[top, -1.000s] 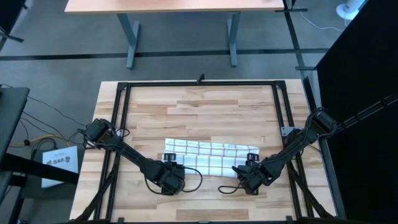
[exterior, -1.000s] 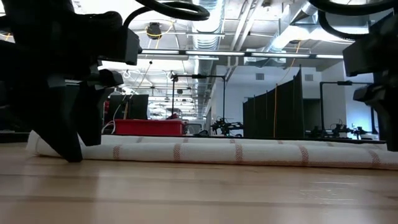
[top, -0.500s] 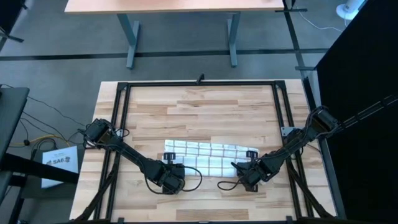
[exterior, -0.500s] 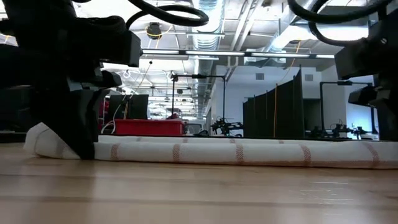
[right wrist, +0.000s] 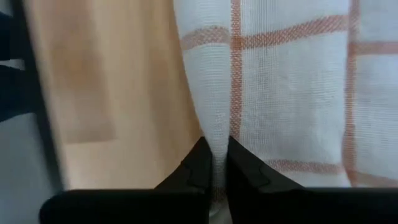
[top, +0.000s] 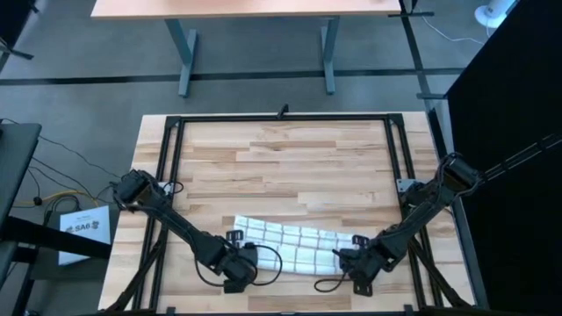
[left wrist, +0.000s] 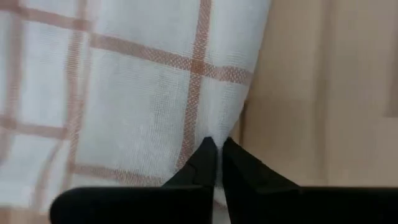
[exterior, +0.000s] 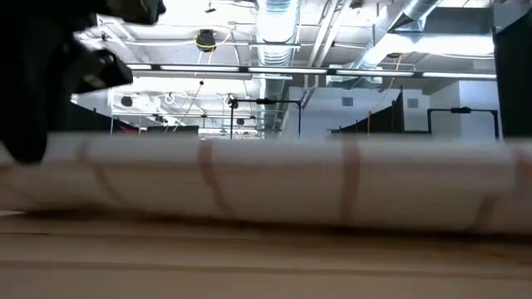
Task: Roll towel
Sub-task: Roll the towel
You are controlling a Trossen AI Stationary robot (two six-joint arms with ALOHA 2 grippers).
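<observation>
Both grippers are pinched on the towel (top: 294,247), one at each end, down near the front edge of the wooden table (top: 281,167). From above, the towel lies as a long narrow band across the front part of the table, slanting slightly, with the left gripper (top: 237,262) at its left end and the right gripper (top: 349,261) at its right end. Seen from the left wrist, the left gripper (left wrist: 217,149) has its two dark fingers (left wrist: 200,163) nearly together with a fold of the white, red-lined towel (left wrist: 124,93) caught between them, bare wood just beside the cloth's edge. The right wrist shows the same: the right gripper (right wrist: 215,149) has its fingers (right wrist: 199,163) closed tight on the towel (right wrist: 280,87) at its edge. At table height the towel (exterior: 266,183) fills the width of the view as a blurred thick roll close to the camera.
</observation>
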